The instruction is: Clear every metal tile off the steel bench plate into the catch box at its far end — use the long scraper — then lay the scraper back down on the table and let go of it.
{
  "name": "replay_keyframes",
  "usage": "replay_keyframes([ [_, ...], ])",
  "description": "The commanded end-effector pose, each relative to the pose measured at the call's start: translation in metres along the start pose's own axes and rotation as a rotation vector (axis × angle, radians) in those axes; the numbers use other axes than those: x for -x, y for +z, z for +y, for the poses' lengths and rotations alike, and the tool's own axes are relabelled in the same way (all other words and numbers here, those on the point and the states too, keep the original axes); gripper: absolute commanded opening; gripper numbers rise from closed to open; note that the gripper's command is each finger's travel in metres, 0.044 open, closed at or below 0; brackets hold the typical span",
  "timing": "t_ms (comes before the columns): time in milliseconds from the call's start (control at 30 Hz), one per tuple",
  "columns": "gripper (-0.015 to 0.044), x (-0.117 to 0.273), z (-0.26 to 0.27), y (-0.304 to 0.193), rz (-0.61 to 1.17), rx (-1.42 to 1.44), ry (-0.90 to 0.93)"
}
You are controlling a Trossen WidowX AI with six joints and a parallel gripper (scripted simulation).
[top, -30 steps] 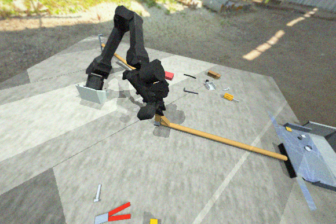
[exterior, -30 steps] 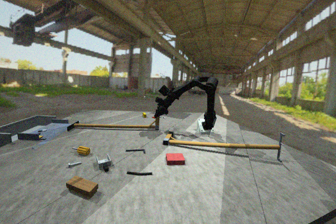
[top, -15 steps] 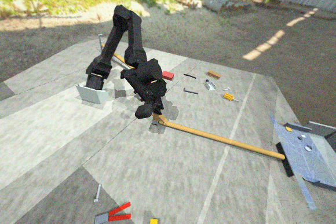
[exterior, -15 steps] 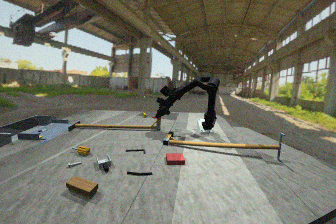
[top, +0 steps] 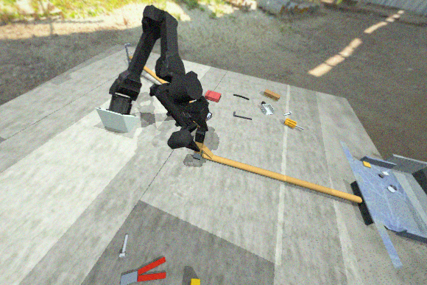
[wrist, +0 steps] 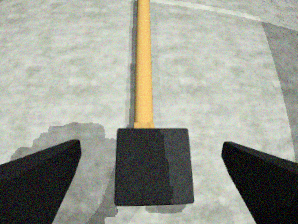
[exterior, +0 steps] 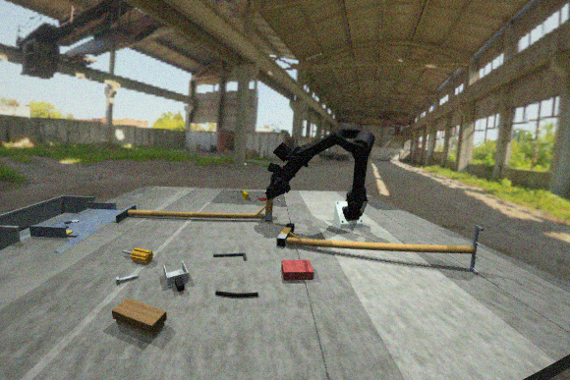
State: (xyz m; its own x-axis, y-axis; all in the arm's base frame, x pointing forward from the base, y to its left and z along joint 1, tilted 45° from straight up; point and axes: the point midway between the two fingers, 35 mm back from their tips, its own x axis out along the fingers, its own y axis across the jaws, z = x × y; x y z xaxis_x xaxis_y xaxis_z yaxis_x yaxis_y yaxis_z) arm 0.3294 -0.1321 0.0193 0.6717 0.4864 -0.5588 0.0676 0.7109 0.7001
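The long scraper (top: 280,177) (exterior: 197,215) (wrist: 144,75) lies along the table, its black blade (top: 366,212) (exterior: 124,215) at the near edge of the blue steel plate (top: 379,199) (exterior: 93,223). My gripper (top: 198,145) (exterior: 268,196) (wrist: 153,148) is open, with its fingers on both sides of the upright grip block at the scraper's near end; gaps show on both sides in the wrist view. A yellow tile (top: 366,164) (exterior: 69,232) and several small grey or white tiles (top: 392,188) (exterior: 72,221) show on the plate. The catch box (top: 409,163) (exterior: 79,203) is at its far end, its inside partly hidden.
A second long-handled tool (top: 154,74) (exterior: 383,246) with a metal hook lies beside the arm. A red block (top: 213,96) (exterior: 297,270), wooden block (top: 272,94) (exterior: 140,314), screwdriver (top: 291,123) (exterior: 142,255) and bracket (top: 267,108) (exterior: 176,274) lie to one side; red-handled pliers (top: 152,277) lie opposite.
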Motion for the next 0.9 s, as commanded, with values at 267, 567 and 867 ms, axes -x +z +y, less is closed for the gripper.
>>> replay_keyframes([
  [267, 0.0440, 0.031, 0.002, 0.001, -0.005, 0.012, 0.005],
  [567, 0.0440, 0.048, 0.004, 0.001, -0.012, 0.010, 0.008],
  [867, 0.0440, 0.084, -0.006, 0.039, -0.197, -0.038, -0.003],
])
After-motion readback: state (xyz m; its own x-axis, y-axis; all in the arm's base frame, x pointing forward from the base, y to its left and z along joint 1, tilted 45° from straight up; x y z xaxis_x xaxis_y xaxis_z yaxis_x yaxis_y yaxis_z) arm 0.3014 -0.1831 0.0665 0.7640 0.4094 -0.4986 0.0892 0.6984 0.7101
